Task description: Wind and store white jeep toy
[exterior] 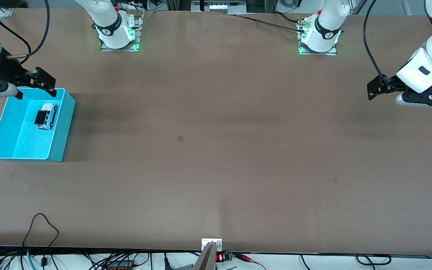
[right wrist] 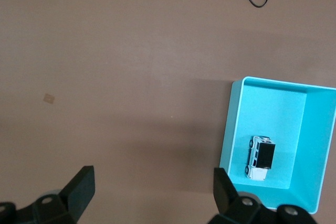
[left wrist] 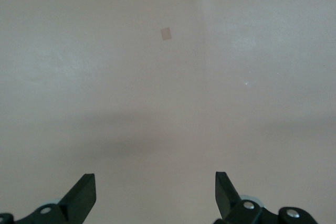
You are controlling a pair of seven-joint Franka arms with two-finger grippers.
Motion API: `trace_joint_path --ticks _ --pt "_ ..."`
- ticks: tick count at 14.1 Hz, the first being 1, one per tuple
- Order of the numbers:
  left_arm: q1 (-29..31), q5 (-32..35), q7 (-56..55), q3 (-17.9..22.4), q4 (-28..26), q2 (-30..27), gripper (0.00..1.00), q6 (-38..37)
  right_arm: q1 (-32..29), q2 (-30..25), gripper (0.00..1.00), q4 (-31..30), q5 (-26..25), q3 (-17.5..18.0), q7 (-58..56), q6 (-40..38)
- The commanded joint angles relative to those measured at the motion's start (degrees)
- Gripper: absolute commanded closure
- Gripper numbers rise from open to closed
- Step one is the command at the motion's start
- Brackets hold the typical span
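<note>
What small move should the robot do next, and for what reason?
Probably none but a small retreat: the white jeep toy already sits on its wheels inside the cyan bin. The right gripper hangs open over the bin's rim; the left gripper waits open, holding nothing.

Even, diffuse light from overhead falls on the brown table point(exterior: 216, 150), bright without harsh glare. Broad, soft-edged shadow bands cross the table in the front view, and a darker shadow lies beside the bin point(exterior: 60, 150). Green lamps glow at both arm bases. The left wrist view looks washed out and pale, perhaps overexposed. The right wrist view is sharp, its colours truer.
</note>
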Motion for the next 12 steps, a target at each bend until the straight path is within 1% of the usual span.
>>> trace_joint_path --ticks 1,2,3,4,6,9,11,12 --pt "0.0 0.2 1.2 -0.2 0.6 -0.5 0.0 -1.1 -2.2 -1.2 0.0 2.0 1.7 0.9 0.9 -4.6" --pt "0.1 0.2 1.1 -0.2 0.6 -0.5 0.0 -1.2 -2.8 -1.9 0.0 1.7 3.9 0.9 1.0 -4.4" --pt "0.1 0.2 1.2 -0.2 0.6 -0.5 0.0 -1.2 -2.8 -2.0 0.0 1.7 4.5 1.0 2.5 -4.2" --pt "0.1 0.2 1.2 -0.2 0.7 -0.5 0.0 -1.2 -2.8 -2.1 0.0 1.7 4.6 1.1 4.7 -3.7" --pt "0.1 0.2 1.2 -0.2 0.6 -0.5 0.0 -1.2 -2.8 -1.7 0.0 2.1 4.4 1.1 2.6 -4.2" --pt "0.0 0.2 1.2 -0.2 0.7 -0.5 0.0 -1.2 -2.4 -1.6 0.0 1.9 4.0 1.9 3.9 -4.8" --pt "0.1 0.1 1.4 -0.1 0.7 -0.5 0.0 -1.2 -2.6 -0.4 0.0 3.1 4.7 1.7 3.3 -5.0" --pt "0.1 0.1 3.2 0.0 1.0 -0.5 0.0 -1.3 -2.6 -0.4 0.0 3.3 4.4 1.7 3.2 -5.1"
